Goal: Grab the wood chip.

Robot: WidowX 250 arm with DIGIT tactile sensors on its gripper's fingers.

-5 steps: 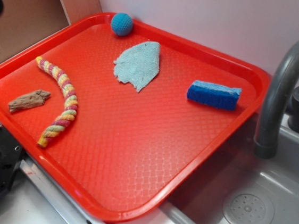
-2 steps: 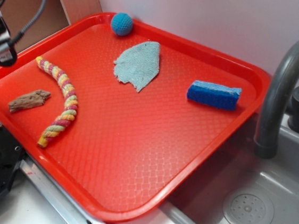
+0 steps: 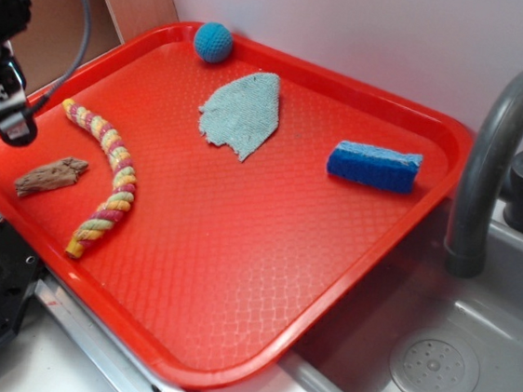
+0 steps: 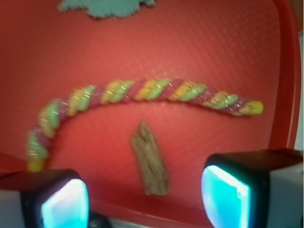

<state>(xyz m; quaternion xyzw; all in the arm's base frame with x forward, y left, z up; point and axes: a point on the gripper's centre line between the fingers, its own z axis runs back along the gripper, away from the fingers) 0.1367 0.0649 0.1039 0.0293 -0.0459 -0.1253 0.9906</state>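
Note:
The wood chip (image 3: 50, 176), a small rough brown piece, lies near the left rim of the red tray (image 3: 262, 280). In the wrist view the wood chip (image 4: 151, 159) lies below the gap between my fingers, lengthwise toward the camera. My gripper (image 3: 12, 123) hangs above the tray's left edge, up and left of the chip, apart from it. In the wrist view my gripper (image 4: 145, 202) is open, its two cyan-lit pads (image 4: 64, 204) wide apart with nothing between them.
A pink-yellow twisted rope (image 3: 104, 178) curves just right of the chip; the rope (image 4: 142, 95) lies beyond it in the wrist view. A teal cloth (image 3: 243, 112), a blue ball (image 3: 213, 42) and a blue sponge (image 3: 374, 166) are farther back. A grey faucet (image 3: 500, 156) and a sink (image 3: 431, 364) stand right.
My gripper has come down and rightward from the upper left corner toward the tray's left edge, nearer the wood chip. Nothing on the tray has moved.

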